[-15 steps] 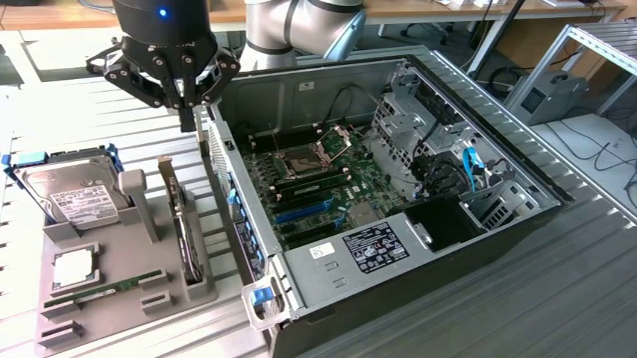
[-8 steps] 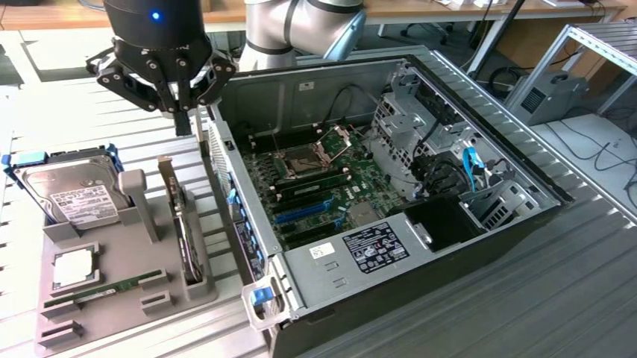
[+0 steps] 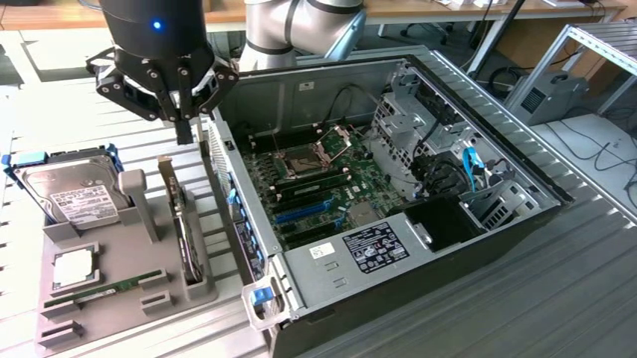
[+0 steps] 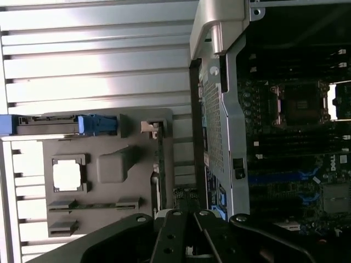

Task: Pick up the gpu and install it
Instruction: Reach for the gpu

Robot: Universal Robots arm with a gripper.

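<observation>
Hand (image 3: pixel 184 136) over upright black gpu (image 3: pixel 190 250)

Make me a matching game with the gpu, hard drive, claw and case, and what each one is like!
Things:
1. gpu
2. hard drive
3. claw
4. case

Clues:
A. side off, inside showing
B. has a white label
C. shut, empty, above the gpu
D. standing on edge in the grey holder

Pairs: 1-D, 2-B, 3-C, 4-A
</observation>
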